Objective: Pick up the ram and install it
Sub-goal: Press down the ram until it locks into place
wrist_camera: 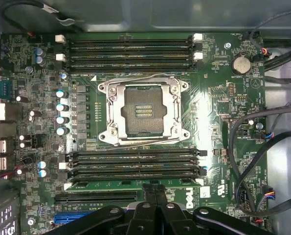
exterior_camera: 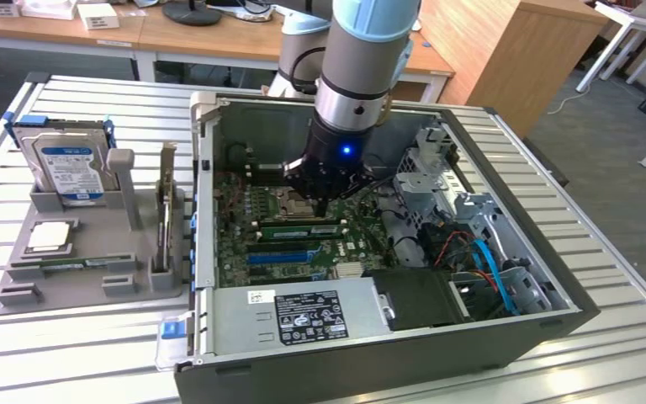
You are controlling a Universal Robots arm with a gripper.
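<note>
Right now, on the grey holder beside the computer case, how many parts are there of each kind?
Hard drive: 1
Processor chip: 1
Green memory stick, lying flat: 1
Thin board, standing on edge: 1
Total: 4

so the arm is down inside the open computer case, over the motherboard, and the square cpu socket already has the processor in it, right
Not quite: the square metal-framed CPU socket is empty, as the wrist view shows. The arm is indeed inside the open grey computer case, above the green motherboard.
</note>
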